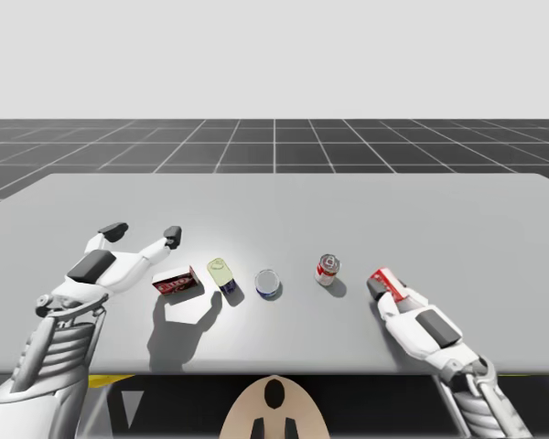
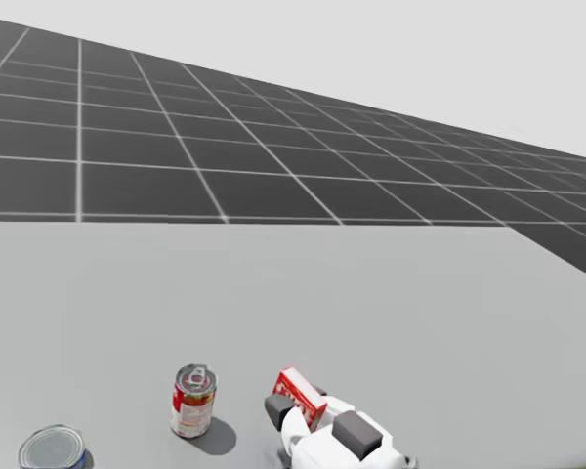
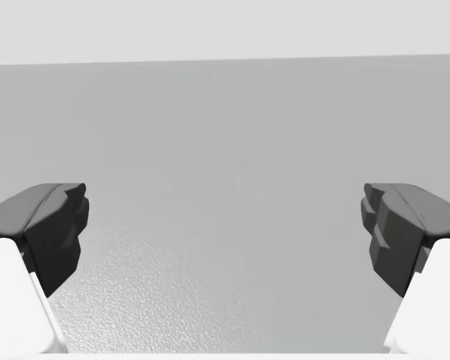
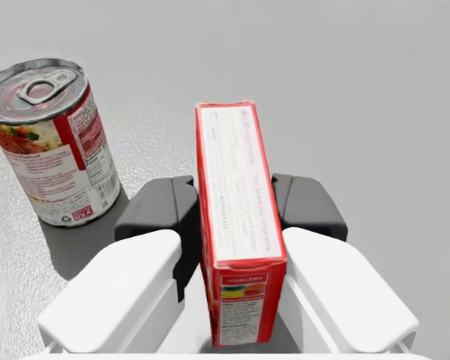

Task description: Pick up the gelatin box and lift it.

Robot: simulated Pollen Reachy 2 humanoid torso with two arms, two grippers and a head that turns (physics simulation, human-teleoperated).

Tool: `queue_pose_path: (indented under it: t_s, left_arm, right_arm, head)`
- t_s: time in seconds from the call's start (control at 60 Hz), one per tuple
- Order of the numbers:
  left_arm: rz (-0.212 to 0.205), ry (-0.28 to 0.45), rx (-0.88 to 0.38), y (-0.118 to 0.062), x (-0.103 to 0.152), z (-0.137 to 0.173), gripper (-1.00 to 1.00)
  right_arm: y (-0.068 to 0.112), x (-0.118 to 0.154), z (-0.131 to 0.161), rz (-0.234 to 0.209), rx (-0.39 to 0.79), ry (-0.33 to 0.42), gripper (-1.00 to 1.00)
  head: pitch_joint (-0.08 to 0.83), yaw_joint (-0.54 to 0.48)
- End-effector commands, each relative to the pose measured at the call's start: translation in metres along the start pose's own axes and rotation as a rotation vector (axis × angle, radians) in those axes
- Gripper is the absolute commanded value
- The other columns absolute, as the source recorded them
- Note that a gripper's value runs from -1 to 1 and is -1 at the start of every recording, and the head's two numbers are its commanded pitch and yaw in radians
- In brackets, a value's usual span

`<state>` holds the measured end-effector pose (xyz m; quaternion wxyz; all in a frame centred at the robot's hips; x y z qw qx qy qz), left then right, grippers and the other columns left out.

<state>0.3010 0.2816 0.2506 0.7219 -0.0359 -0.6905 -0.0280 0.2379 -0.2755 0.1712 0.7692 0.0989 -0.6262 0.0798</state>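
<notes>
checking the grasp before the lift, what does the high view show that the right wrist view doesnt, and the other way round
High view adds: my left gripper, open, next to a dark red box, then a yellow-lidded can and a blue can in a row.
Right wrist view adds: my right gripper has both fingers pressed on the broad faces of the red gelatin box, and the red-and-white can beside it has a pull tab.
Shared: that gripper, box and can, and the grey table.
</notes>
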Motion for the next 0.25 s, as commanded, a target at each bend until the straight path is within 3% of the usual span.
queue_pose_path:
  t_s: [0.017,0.25]
  left_arm:
    - [0.006,-0.001,0.002,0.001,0.001,0.000,-1.00]
    - [0.010,-0.001,0.006,0.002,0.001,-0.001,-1.00]
  right_arm:
    - [0.004,0.060,0.008,0.041,-0.006,-0.126,1.00]
    - [0.024,0.161,0.045,0.113,-0.051,-0.421,1.00]
  head:
    - [0.314,-0.45]
    - [0.309,-0.44]
